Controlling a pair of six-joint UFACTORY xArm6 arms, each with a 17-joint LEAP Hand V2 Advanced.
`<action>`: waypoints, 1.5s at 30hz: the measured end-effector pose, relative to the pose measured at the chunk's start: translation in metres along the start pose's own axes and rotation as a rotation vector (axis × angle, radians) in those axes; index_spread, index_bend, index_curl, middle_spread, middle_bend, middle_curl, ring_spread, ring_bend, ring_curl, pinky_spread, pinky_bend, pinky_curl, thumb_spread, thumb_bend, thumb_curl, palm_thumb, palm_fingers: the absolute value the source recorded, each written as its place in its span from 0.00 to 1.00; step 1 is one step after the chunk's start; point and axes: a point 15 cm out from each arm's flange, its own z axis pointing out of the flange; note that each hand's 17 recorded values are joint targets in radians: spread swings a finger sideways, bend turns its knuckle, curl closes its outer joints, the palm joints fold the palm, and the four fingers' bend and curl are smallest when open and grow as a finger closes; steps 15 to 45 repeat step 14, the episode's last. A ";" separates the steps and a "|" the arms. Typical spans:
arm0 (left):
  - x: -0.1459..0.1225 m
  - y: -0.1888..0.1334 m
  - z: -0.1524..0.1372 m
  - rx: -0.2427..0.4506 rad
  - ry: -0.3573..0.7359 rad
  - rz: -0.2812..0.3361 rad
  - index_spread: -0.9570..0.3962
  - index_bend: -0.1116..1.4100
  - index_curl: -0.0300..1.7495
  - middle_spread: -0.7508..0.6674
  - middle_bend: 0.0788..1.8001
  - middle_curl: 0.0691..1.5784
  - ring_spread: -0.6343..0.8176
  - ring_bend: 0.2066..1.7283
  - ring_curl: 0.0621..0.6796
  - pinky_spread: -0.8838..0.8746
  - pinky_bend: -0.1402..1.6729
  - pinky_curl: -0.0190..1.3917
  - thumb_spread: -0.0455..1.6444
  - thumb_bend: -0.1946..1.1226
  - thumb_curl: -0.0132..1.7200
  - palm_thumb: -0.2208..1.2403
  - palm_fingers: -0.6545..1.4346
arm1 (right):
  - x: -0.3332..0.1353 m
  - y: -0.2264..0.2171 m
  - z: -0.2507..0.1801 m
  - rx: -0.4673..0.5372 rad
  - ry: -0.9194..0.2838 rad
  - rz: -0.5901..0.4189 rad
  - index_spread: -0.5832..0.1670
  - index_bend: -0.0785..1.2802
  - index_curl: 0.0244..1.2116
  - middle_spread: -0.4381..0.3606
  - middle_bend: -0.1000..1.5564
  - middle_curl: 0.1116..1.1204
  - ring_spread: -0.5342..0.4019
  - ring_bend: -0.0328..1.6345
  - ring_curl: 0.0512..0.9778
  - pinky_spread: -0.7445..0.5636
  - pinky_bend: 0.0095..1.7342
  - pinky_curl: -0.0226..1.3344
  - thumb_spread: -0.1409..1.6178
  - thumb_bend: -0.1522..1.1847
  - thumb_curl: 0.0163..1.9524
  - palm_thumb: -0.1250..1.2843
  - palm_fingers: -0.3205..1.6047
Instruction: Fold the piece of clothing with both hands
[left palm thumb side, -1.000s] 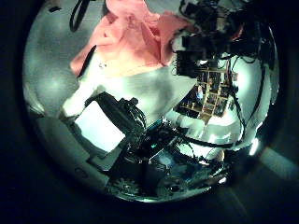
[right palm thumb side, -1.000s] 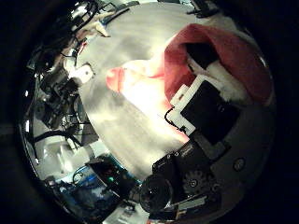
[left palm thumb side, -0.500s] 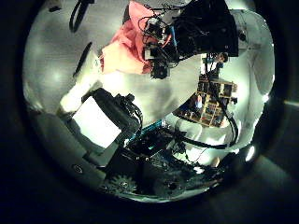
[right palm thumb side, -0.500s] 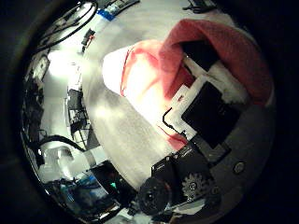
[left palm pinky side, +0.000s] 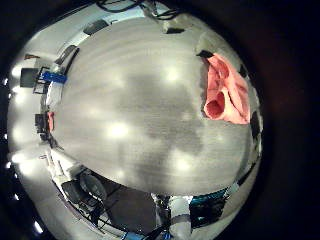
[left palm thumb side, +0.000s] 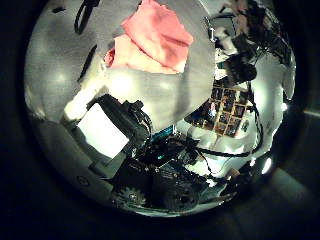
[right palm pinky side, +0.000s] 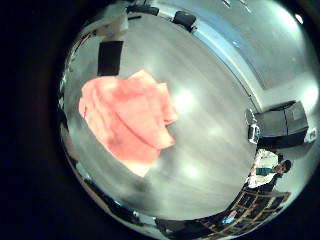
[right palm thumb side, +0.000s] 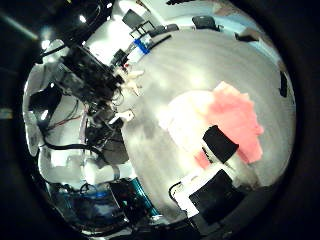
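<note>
The cloth lies folded on the table, clear of the right hand's fingers, which have let go and now hang relaxed; the left hand's fingers look relaxed too. The fold seems finished.

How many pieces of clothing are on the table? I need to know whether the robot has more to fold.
1: a single garment, lying bunched and partly folded on the table. No palm view shows a second one, though they do not cover the whole table.
</note>
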 end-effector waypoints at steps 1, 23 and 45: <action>0.003 0.002 -0.002 0.005 -0.002 0.001 0.59 0.23 0.40 0.53 0.07 0.26 0.48 0.26 0.22 0.60 0.19 0.25 0.74 0.14 0.25 0.67 0.49 | 0.006 0.007 -0.009 -0.010 0.003 0.020 0.19 0.19 0.35 0.33 0.28 0.35 0.55 0.50 0.48 0.72 0.41 0.61 0.71 0.10 0.35 0.71 0.19; 0.041 0.025 -0.023 0.001 -0.018 -0.045 0.59 0.23 0.41 0.53 0.06 0.26 0.48 0.26 0.22 0.60 0.19 0.25 0.74 0.14 0.26 0.67 0.50 | 0.084 0.144 -0.067 -0.361 0.085 0.293 0.27 0.18 0.30 0.55 0.28 0.30 0.72 0.38 0.34 0.89 0.27 0.45 0.76 0.10 0.30 0.61 0.21; 0.041 0.025 -0.023 0.001 -0.018 -0.045 0.59 0.23 0.41 0.53 0.06 0.26 0.48 0.26 0.22 0.60 0.19 0.25 0.74 0.14 0.26 0.67 0.50 | 0.084 0.144 -0.067 -0.361 0.085 0.293 0.27 0.18 0.30 0.55 0.28 0.30 0.72 0.38 0.34 0.89 0.27 0.45 0.76 0.10 0.30 0.61 0.21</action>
